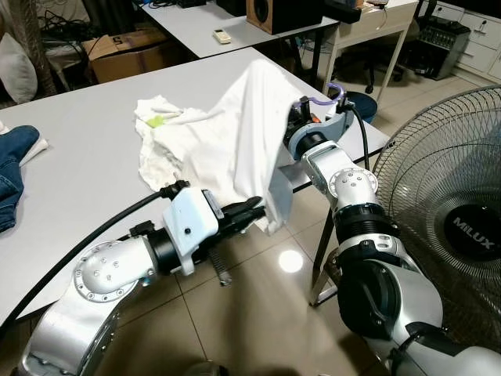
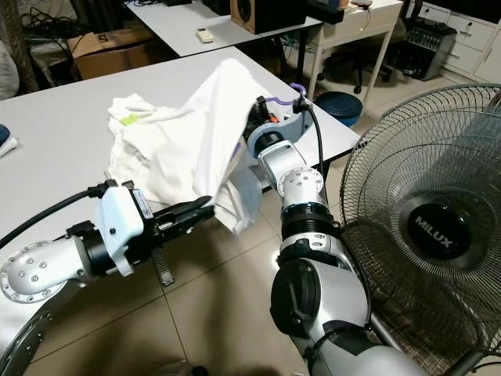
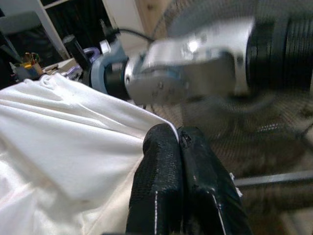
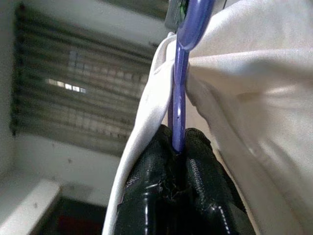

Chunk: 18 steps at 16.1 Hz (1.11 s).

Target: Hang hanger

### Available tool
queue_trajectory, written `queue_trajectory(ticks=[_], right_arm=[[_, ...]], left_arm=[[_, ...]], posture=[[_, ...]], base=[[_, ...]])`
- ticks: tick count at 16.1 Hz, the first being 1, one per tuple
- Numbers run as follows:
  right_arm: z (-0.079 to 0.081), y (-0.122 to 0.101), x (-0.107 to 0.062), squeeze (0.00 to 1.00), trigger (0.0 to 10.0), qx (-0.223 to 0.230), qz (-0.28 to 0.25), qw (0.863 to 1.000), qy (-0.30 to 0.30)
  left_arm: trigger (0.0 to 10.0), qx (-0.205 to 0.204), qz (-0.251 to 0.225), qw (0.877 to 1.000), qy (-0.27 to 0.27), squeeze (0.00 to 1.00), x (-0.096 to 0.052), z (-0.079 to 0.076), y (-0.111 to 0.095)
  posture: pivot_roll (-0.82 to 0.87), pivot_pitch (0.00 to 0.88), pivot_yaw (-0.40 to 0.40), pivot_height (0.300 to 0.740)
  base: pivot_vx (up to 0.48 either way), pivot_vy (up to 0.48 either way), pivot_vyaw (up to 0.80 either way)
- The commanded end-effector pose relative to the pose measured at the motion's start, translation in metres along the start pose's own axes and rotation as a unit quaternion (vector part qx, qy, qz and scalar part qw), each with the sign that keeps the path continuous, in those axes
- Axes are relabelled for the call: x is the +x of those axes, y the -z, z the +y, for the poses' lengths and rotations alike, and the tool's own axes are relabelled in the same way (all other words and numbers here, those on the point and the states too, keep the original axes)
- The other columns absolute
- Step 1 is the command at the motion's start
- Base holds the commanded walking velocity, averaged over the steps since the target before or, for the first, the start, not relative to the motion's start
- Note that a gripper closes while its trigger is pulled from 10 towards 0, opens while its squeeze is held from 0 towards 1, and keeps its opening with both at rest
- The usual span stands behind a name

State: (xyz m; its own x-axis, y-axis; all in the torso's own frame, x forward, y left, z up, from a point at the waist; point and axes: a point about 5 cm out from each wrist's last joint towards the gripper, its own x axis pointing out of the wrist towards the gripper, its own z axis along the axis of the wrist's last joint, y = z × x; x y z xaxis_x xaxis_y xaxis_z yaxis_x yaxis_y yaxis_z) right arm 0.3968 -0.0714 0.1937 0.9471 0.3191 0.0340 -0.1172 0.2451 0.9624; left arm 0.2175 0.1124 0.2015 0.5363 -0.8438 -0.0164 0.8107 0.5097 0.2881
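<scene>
Hanger (image 4: 179,98): purple and thin, tucked inside the white shirt (image 1: 227,133). It stands up from between the right pincer's fingers, with shirt cloth draped on both sides of it.
Right pincer (image 4: 177,147): pressed together on the hanger's thin bar. It holds the hanger and shirt up above the counter's (image 1: 86,133) near edge.
Left pincer (image 1: 252,211): its black fingers are pinching the low hem of the shirt, out past the counter's edge, above the tiled floor (image 1: 258,290).
White shirt: part is lifted in a peak over the right pincer. The rest lies in a crumpled heap on the counter, with a small green tag (image 1: 155,121) showing.
Blue jeans (image 1: 14,168): lying at the far left end of the counter, well apart from the shirt.
Big fan (image 2: 427,235): stands on the floor just beside the right arm, very near it. Its round wire cage has "MILUX" on the middle.
Behind: another table (image 1: 211,23) with a remote (image 1: 222,35) and a wooden speaker box (image 1: 270,14), plus a cardboard box (image 1: 129,53) on the floor.
</scene>
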Motion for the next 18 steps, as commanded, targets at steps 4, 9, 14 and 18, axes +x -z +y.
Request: queue_trajectory(ticks=[4,9,14,18], right_arm=[[0.022,0.040,0.008,0.00,10.0,-0.013,0.034,0.999,-0.020],[0.020,0.036,-0.006,0.00,10.0,-0.051,0.080,0.995,-0.039],[0.023,0.022,-0.022,0.00,10.0,-0.061,0.102,0.991,-0.067],[0.019,0.022,-0.029,0.00,10.0,-0.075,0.113,0.989,-0.061]], left_arm=[[0.0,-0.031,-0.048,0.998,-0.040,0.00,0.019,0.011,-0.015],[2.4,-0.013,-0.075,0.989,-0.131,0.00,0.021,0.046,-0.033],[10.0,-0.039,-0.068,0.994,-0.070,1.00,0.029,0.036,-0.029],[10.0,-0.060,-0.078,0.995,0.010,1.00,0.036,0.021,-0.035]], posture=[[0.02,0.030,0.053,0.740],[-0.01,0.016,0.069,0.740],[-0.04,0.000,0.090,0.740],[-0.05,0.000,0.095,0.740]], base=[[0.000,0.000,0.00],[0.000,0.000,0.00],[0.000,0.000,0.00],[0.000,0.000,0.00]])
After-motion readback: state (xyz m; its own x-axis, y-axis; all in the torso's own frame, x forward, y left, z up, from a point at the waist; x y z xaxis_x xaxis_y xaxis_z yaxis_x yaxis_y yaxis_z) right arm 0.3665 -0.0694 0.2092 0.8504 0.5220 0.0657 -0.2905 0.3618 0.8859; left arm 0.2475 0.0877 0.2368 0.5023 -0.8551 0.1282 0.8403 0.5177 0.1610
